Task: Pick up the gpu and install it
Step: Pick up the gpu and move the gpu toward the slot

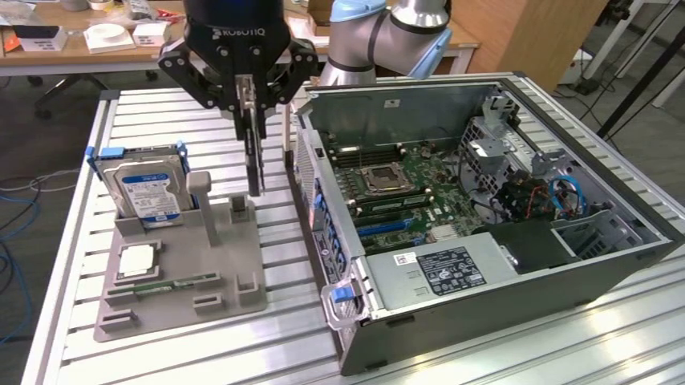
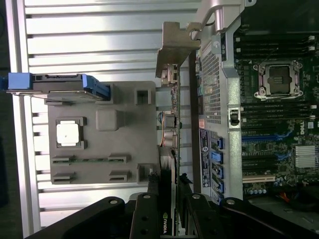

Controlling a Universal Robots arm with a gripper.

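Observation:
The gpu (image 1: 255, 164), a thin dark card, hangs edge-on and upright from my gripper (image 1: 253, 108), which is shut on its upper edge. The card's lower end is well above the table, to the right of the grey holder (image 1: 182, 297), beside the open computer case (image 1: 599, 265). In the wrist view the gpu (image 2: 169, 134) runs lengthwise between my fingers (image 2: 152, 199), and its silvery bracket (image 2: 175, 50) is at the far end. It sits over the gap between the holder (image 2: 99, 164) and the case's side wall (image 2: 212, 74). The motherboard (image 1: 402, 188) lies exposed inside the case.
On the grey holder stand a silver hard drive (image 1: 150, 188) in blue rails, a CPU (image 1: 137, 261) and a green RAM stick (image 1: 172, 285). The case's power supply (image 1: 450, 269) and cables (image 1: 546, 196) fill its near and right parts. Desks stand behind the slatted table (image 1: 64, 265).

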